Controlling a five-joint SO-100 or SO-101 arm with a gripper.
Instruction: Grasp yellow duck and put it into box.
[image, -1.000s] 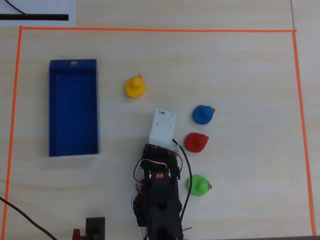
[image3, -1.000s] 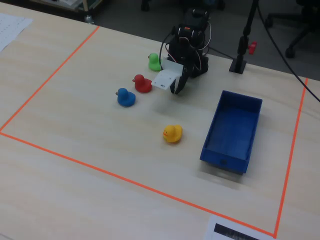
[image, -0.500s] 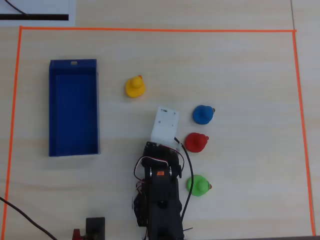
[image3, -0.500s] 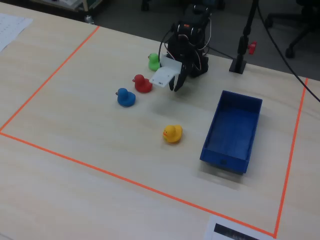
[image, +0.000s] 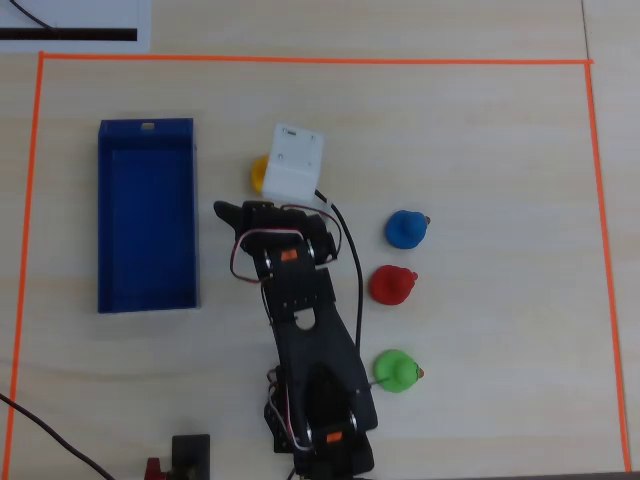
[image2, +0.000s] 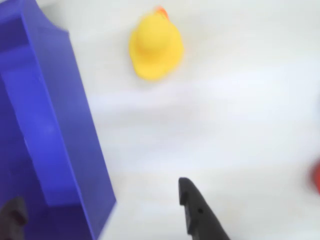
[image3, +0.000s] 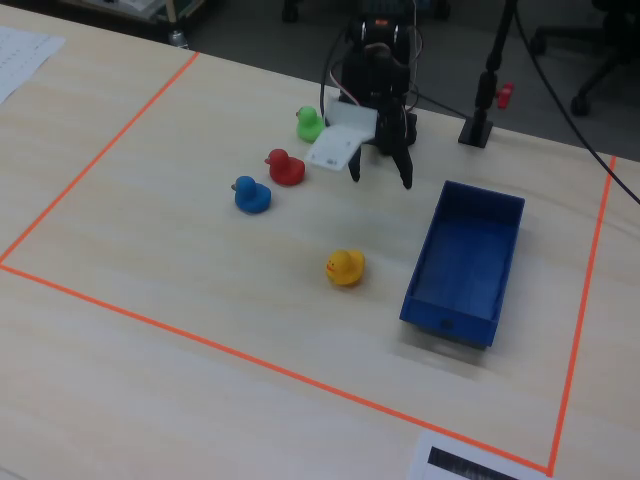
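The yellow duck (image3: 345, 267) sits on the table, apart from everything. In the overhead view only its edge (image: 257, 172) shows beside the white wrist camera block. The blue box (image: 147, 215) lies empty to the left in the overhead view, and to the right in the fixed view (image3: 465, 262). My gripper (image3: 379, 175) is open and empty, raised above the table short of the duck. In the wrist view the duck (image2: 155, 46) is at the top centre, ahead of the gripper (image2: 100, 192). The box wall (image2: 50, 125) fills the left, and the left finger hangs over it.
A blue duck (image: 407, 229), a red duck (image: 392, 285) and a green duck (image: 397, 370) stand in a row right of the arm in the overhead view. Orange tape (image: 300, 60) frames the work area. A black stand (image3: 480, 120) is beside the arm.
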